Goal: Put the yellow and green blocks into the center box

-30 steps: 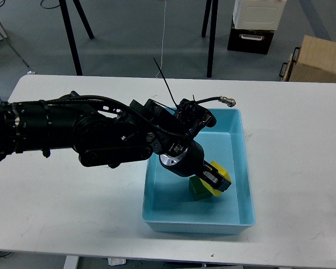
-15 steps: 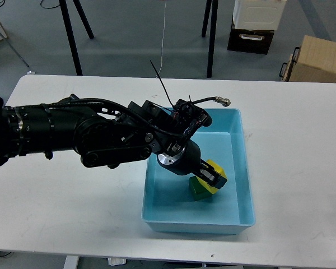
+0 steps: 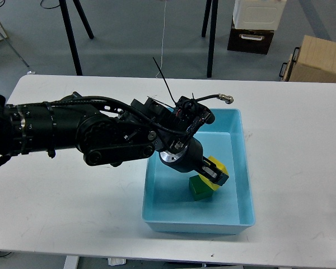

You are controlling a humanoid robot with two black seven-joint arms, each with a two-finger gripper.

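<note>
My left arm reaches from the left into the light blue box (image 3: pixel 243 168) on the white table. My left gripper (image 3: pixel 215 173) is shut on the yellow block (image 3: pixel 219 166) and holds it inside the box, just above and to the right of the green block (image 3: pixel 200 189). The green block rests on the box floor, its upper edge partly covered by the gripper. My right gripper is out of view.
Beyond the table's far edge stand black stand legs (image 3: pixel 71 39), a cardboard box (image 3: pixel 319 59) at the right and a white bin on a dark case (image 3: pixel 252 25). The box sits near the table's front edge.
My left gripper has shifted slightly with the yellow block in it. The green block has stayed put.
</note>
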